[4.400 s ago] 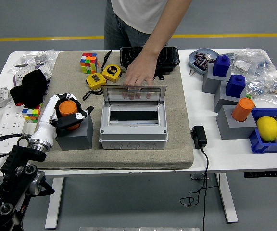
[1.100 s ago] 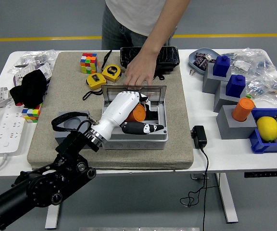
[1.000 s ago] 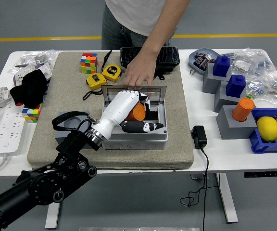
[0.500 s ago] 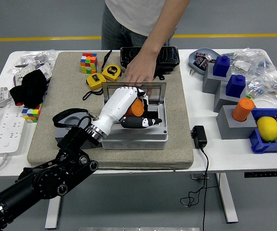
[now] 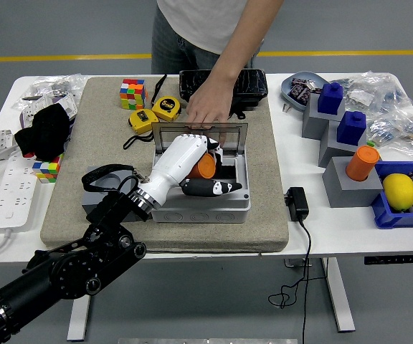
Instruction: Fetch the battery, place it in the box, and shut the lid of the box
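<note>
The left hand (image 5: 192,168) grips the orange battery (image 5: 206,165) inside the open box (image 5: 199,204).

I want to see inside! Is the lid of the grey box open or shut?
Open. The lid stands up at the back of the box, a person's hand rests on its top edge, and the robot's left hand reaches inside.

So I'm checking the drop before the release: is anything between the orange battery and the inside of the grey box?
Nothing visible blocks it. The left hand holds the orange battery over the grey box, whose lid is held up at the back by a person's hand. The box floor under the hand is mostly hidden.
</note>
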Controlling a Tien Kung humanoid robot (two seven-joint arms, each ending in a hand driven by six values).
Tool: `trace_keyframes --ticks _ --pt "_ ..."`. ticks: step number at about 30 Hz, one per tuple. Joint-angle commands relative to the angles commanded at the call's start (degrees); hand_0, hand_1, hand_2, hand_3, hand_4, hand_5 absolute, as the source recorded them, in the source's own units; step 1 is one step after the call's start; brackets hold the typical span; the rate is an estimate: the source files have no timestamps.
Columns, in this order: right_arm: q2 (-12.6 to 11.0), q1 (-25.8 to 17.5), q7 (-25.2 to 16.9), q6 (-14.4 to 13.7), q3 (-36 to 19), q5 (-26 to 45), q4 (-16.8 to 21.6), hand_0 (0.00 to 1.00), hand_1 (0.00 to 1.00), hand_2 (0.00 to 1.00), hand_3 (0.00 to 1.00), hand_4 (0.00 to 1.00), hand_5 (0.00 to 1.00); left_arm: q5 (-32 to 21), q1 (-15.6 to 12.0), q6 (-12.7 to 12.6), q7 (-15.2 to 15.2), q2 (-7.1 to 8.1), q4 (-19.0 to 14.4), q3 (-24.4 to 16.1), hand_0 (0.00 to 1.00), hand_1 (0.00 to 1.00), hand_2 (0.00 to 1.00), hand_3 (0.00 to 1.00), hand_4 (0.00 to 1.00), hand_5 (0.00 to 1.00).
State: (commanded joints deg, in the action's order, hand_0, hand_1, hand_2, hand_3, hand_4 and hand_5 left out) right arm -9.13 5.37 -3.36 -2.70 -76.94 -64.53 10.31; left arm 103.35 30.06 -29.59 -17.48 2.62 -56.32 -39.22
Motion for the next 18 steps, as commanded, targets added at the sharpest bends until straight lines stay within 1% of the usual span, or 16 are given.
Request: trace_keyframes --ticks 4,7,8,13,14,18 --pt "-0.02 0.05 -0.01 0.01 -0.01 0.00 0.00 0.879 0.840 0.784 0.827 0.998 0.998 0.59 0.04 -0.11 0.20 -0.05 0.07 -0.17 0.046 0.002 0.032 0.038 0.998 0.456" --pt "-0.05 0.06 -0.06 0.09 0.14 0.23 0.00 0.879 0.840 0.784 0.827 0.998 0.998 0.75 0.00 -0.46 -0.26 -0.04 0.02 -0.27 0.046 0.002 0.032 0.038 0.998 0.456" --pt "-0.05 0.04 -0.04 0.09 0.10 0.19 0.00 0.880 0.840 0.783 0.827 0.998 0.998 0.72 -0.02 -0.41 -0.40 -0.04 0.01 -0.31 0.137 0.078 0.119 0.108 0.998 0.482" --pt "0.00 -0.08 0.02 0.09 -0.11 -0.05 0.00 0.880 0.840 0.783 0.827 0.998 0.998 1.03 -0.08 0.24 -0.31 -0.10 0.09 -0.53 0.137 0.078 0.119 0.108 0.998 0.482" --pt "0.01 -0.09 0.01 0.09 -0.13 -0.06 0.00 0.879 0.840 0.784 0.827 0.998 0.998 1.17 -0.08 0.41 -0.21 -0.10 0.09 -0.55 0.190 0.182 0.197 0.197 0.998 0.490" --pt "0.00 0.02 -0.03 0.12 -0.05 0.04 0.00 0.879 0.840 0.784 0.827 0.998 0.998 1.49 -0.05 0.85 0.03 -0.15 0.20 -0.62 0.190 0.182 0.197 0.197 0.998 0.490"
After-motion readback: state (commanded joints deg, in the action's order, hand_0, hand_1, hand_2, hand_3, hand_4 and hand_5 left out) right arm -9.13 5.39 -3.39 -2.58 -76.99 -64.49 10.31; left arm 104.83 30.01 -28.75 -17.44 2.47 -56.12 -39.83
